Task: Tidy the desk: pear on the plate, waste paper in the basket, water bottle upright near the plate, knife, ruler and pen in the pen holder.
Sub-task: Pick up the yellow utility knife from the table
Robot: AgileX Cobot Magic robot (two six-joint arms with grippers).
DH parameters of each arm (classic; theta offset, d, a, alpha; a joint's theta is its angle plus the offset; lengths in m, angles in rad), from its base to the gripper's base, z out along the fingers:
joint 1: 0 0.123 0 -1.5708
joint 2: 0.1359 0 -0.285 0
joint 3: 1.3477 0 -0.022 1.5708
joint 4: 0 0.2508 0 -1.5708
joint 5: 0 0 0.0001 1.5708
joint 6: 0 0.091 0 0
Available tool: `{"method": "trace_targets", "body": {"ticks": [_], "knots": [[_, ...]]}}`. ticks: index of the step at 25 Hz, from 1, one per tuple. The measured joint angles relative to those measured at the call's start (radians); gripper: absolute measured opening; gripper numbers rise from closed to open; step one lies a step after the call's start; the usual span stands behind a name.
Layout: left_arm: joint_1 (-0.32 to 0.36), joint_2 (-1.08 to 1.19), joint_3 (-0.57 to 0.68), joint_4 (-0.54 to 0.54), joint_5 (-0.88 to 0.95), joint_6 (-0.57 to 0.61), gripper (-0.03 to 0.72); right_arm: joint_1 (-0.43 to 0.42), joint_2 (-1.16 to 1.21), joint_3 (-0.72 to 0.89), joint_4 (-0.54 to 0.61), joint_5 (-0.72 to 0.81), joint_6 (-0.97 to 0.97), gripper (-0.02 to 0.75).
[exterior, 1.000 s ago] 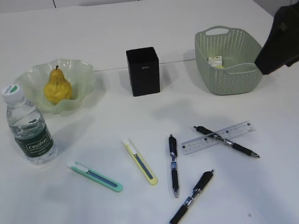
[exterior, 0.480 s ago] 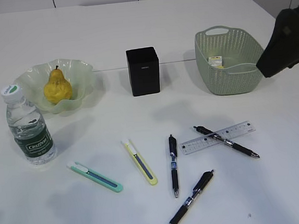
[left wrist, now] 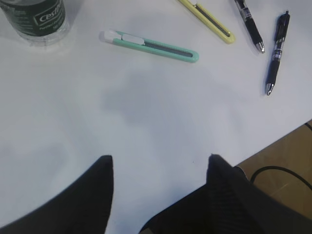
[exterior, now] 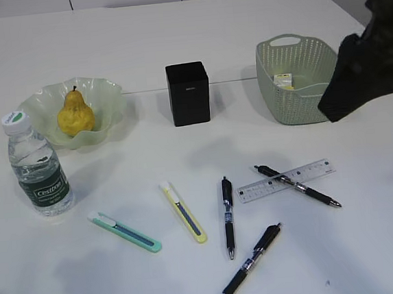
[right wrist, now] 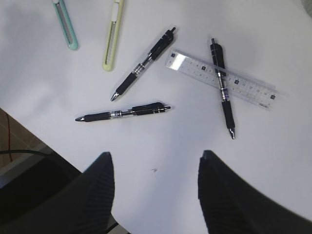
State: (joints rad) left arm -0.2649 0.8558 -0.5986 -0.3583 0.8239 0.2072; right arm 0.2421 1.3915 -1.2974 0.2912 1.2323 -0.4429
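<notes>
A yellow pear (exterior: pixel 75 114) lies on the pale green plate (exterior: pixel 109 93). A water bottle (exterior: pixel 38 166) stands upright in front of the plate. The black pen holder (exterior: pixel 189 92) stands mid-table. A teal knife (exterior: pixel 125 232), a yellow knife (exterior: pixel 183 212), three black pens (exterior: pixel 228 216) and a clear ruler (exterior: pixel 286 180) lie on the table; one pen crosses the ruler. My left gripper (left wrist: pixel 158 163) is open and empty above bare table, near the teal knife (left wrist: pixel 148 45). My right gripper (right wrist: pixel 155 158) is open and empty, high above the pens (right wrist: pixel 122 113) and ruler (right wrist: pixel 222 79).
A green basket (exterior: pixel 302 96) stands at the back right with a small white-and-yellow item (exterior: pixel 283 79) inside. My right arm (exterior: pixel 365 63) hangs dark beside the basket. The table's front edge shows in both wrist views, with a cable below (left wrist: pixel 273 170).
My right arm has swung left and lower, partly over the basket's right side. The dark tip of the left arm at the lower left edge has slid down. The objects have not moved.
</notes>
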Motion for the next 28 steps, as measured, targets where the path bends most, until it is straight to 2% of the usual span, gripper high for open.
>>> {"method": "trace_targets", "body": {"ticks": [9,18,22,28], "knots": [[0.0,0.0,0.0,-0.018,-0.01,0.0,0.426,0.116,0.089,-0.019,-0.047,0.002,0.084,0.44],[0.0,0.0,0.0,-0.022,-0.018,0.0,0.419,0.127,0.174,-0.114,-0.064,0.002,0.184,0.428],[0.0,0.0,0.0,-0.022,-0.024,0.0,0.417,0.16,0.212,-0.161,-0.079,0.002,0.198,0.428],[0.0,0.0,0.0,-0.028,-0.03,0.002,0.415,0.258,0.267,-0.21,-0.141,0.002,0.234,0.428]]}}
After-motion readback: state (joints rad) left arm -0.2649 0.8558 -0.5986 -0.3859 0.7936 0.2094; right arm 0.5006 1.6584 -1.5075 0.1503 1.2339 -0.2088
